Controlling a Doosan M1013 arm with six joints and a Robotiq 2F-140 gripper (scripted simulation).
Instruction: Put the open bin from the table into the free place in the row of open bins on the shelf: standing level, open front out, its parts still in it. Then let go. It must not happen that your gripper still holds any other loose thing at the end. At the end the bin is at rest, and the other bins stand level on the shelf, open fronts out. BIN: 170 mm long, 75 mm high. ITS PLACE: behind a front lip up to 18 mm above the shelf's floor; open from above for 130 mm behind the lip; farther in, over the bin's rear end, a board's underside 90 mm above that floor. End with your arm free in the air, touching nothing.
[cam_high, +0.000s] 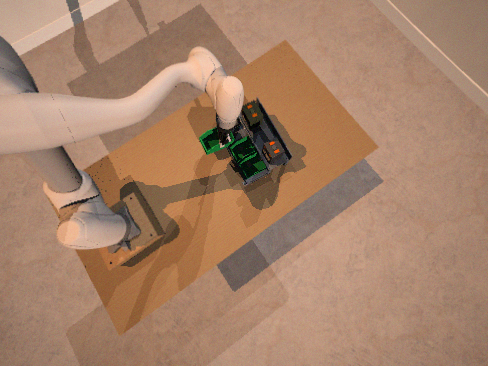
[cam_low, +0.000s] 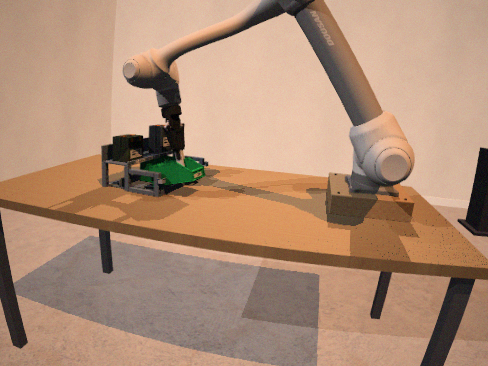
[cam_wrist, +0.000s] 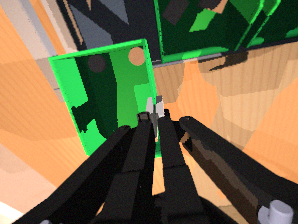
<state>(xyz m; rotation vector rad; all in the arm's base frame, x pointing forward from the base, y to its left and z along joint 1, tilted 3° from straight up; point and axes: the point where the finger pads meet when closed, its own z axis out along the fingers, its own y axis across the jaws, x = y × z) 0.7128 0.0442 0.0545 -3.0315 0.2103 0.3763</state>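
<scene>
The green open bin (cam_high: 209, 143) (cam_low: 194, 172) (cam_wrist: 126, 90) is at the shelf's front, one end over the shelf's front edge in the wrist view, its other end out over the table. Its labelled front faces away from the shelf. Two round spots show inside; I cannot tell whether they are parts. My gripper (cam_high: 226, 142) (cam_low: 181, 160) (cam_wrist: 156, 106) is shut on one side wall of this bin. Other green bins (cam_high: 255, 170) (cam_wrist: 200, 30) stand side by side in the shelf (cam_low: 157, 179) (cam_wrist: 117, 16). Bare dark shelf floor shows beside them, past the held bin's end. The bin's underside is hidden.
Two dark boxes (cam_high: 253, 114) (cam_high: 273, 150) (cam_low: 127, 147) (cam_low: 158, 139) with orange marks stand on the shelf's upper board, behind the bin row and close to my gripper. The shelf's grey posts and rails frame the row. The wooden table (cam_high: 320, 120) (cam_low: 270, 200) carries the shelf and arm base.
</scene>
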